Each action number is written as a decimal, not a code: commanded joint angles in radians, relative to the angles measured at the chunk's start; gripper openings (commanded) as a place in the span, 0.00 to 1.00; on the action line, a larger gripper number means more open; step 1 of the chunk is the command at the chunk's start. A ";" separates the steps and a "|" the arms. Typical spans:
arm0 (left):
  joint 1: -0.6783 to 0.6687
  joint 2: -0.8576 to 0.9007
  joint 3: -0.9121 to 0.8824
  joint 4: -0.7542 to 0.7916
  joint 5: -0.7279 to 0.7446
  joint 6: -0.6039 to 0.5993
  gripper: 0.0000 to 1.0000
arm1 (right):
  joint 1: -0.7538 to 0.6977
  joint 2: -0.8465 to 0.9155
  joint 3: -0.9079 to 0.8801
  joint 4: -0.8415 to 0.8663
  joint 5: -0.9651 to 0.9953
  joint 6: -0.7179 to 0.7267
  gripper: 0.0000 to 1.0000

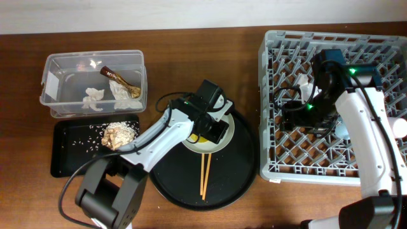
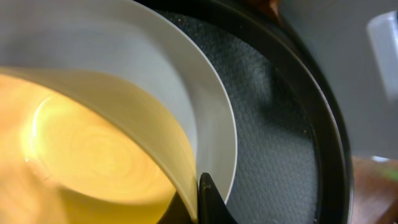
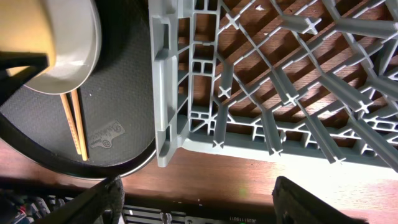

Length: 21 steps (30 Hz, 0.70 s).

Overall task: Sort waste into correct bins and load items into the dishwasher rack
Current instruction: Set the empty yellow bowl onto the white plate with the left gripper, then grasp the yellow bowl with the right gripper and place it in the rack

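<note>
Now: small yellow bowl point(image 2: 93, 149) sits in the pale plate point(image 2: 186, 74) on the round black tray point(image 2: 273, 143). It looks light, rigid and glossy, probably slippery; the thin rim is the place to pinch. Left gripper point(image 1: 213, 130) is right at that rim, one finger point(image 2: 208, 202) against the wall; clamped or not, I cannot tell. Right gripper point(image 1: 304, 117) hangs spread and empty over the dishwasher rack point(image 1: 381, 172).
</note>
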 commanded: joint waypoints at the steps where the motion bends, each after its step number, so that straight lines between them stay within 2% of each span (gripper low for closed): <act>1: -0.006 0.016 0.012 0.011 -0.018 -0.021 0.12 | 0.006 -0.001 -0.007 -0.002 0.012 -0.011 0.79; 3: -0.006 0.016 0.015 0.014 -0.018 -0.022 0.31 | 0.006 -0.001 -0.007 -0.002 0.012 -0.011 0.79; 6: -0.006 0.009 0.029 -0.005 -0.018 -0.022 0.43 | 0.006 -0.001 -0.007 -0.002 0.012 -0.011 0.81; 8: 0.010 -0.033 0.060 -0.067 -0.019 -0.022 0.48 | 0.006 -0.001 -0.007 0.008 0.012 -0.011 0.83; 10: 0.048 -0.100 0.079 -0.142 -0.031 -0.022 0.49 | 0.006 -0.001 -0.007 0.028 -0.001 -0.011 0.84; 14: 0.216 -0.273 0.079 -0.352 -0.148 -0.026 0.50 | 0.031 -0.001 -0.007 0.126 -0.173 -0.011 0.84; 17: 0.373 -0.349 0.079 -0.444 -0.168 -0.026 0.56 | 0.135 0.011 -0.007 0.233 -0.182 -0.006 0.83; 18: 0.427 -0.359 0.079 -0.460 -0.168 -0.026 0.63 | 0.190 0.027 -0.007 0.274 -0.163 0.013 0.83; 21: 0.494 -0.359 0.079 -0.491 -0.167 -0.026 0.66 | 0.304 0.104 -0.007 0.339 -0.079 0.138 0.82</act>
